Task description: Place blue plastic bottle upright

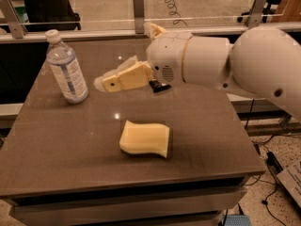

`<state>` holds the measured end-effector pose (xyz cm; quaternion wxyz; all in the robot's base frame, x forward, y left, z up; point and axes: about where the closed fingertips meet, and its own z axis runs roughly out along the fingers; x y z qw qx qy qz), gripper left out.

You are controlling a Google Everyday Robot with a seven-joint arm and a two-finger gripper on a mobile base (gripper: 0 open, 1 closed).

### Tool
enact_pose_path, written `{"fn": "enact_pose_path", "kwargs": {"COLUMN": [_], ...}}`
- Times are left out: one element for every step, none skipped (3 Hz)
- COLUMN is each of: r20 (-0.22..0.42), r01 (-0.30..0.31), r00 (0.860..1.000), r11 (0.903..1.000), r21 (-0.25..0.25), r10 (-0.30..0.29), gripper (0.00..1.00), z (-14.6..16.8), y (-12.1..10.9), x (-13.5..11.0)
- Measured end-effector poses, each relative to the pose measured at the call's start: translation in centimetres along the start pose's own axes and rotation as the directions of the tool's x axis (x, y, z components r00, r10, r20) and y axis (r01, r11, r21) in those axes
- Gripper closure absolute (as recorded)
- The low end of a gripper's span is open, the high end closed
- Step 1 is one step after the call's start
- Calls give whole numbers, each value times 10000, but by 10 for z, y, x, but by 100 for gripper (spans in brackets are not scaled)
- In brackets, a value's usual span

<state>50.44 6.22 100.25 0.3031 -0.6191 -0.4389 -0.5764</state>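
Observation:
The blue plastic bottle [67,67], clear and ribbed with a white cap and a white label with blue print, stands upright at the table's left side. My gripper [107,81], with pale yellow fingers [127,77], hovers just to the right of the bottle. It is apart from the bottle, open and empty. The white arm reaches in from the right.
A wavy yellow sponge [145,139] lies near the middle front of the dark table [61,145]. A black wrapped bar [160,85] lies partly hidden under my wrist. A glass barrier with metal posts [138,6] runs along the table's far edge.

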Motion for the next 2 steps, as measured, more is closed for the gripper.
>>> {"fn": "enact_pose_path", "kwargs": {"r20": [-41,-10], "r01": [201,109], "r00": [9998,9999], "r11": [9971,9949], "r21": [-732,-999], "r10": [-205,-111], "gripper": [0,0], "z": [-33,-45], "y": [-4,1], "x": [9,8]}}
